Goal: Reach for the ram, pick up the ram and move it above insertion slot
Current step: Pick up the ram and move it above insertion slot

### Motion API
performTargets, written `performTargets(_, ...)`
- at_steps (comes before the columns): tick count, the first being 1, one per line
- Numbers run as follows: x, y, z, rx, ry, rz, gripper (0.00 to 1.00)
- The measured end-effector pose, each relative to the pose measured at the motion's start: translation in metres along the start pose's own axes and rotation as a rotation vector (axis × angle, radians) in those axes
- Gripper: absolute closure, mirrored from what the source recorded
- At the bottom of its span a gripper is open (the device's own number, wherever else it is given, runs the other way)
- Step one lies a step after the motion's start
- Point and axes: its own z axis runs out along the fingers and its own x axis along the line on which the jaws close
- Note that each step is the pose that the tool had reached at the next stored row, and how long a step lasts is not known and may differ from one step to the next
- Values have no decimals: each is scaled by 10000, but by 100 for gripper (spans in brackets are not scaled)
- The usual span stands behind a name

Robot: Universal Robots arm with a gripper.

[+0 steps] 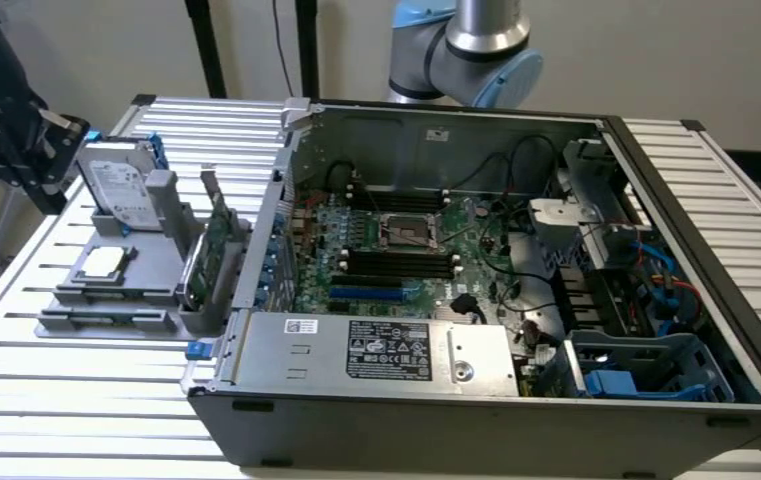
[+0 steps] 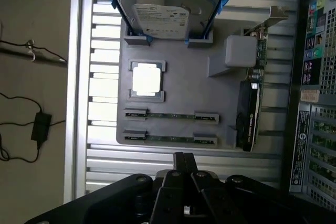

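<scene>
The ram [image 2: 169, 138], the nearer of two sticks clipped in the gray tray [image 2: 178, 85] on the exterior view's left of the open case [image 1: 487, 440], we see lying crosswise just ahead of the gripper [image 2: 183, 156], untouched, its fingers pressed together.

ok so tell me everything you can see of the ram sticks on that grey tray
The ram is two long, thin green boards seen edge-on. They lie parallel and apart, and each has its ends seated in small grey clips on the grey tray. They sit next to the square silver chip and close to the upright expansion card. Nothing else touches them, and the gripper hangs clear of both.
</scene>
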Motion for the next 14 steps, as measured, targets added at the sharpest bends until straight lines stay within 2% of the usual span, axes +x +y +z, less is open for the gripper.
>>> performTargets(14, 0, 0, -1, -1, 98, -2543, 89)
